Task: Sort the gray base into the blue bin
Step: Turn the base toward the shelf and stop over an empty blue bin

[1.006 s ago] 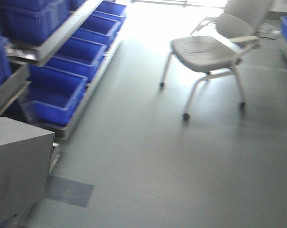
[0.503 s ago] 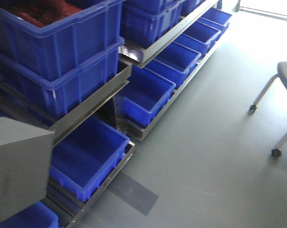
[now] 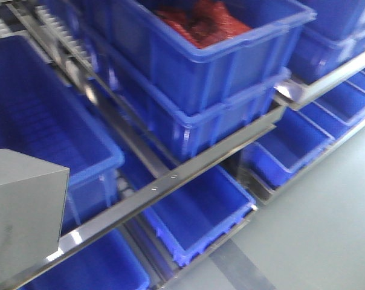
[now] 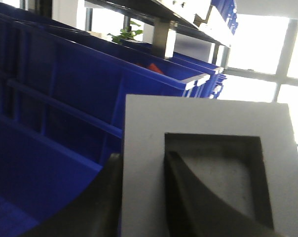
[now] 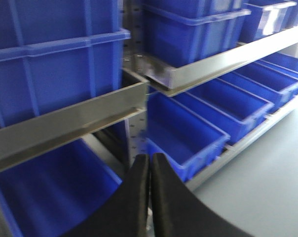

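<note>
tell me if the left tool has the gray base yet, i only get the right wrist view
Observer: Yes. In the left wrist view the left tool grips the gray base, with one finger inside its recess and one outside the wall.
Operator: any open bin close to it
Observer: In the front view a large blue bin sits just behind the base at the left. I cannot tell whether the base is over it.
Operator: anything already in the bins
Observer: The top-shelf bin holds red items.
</note>
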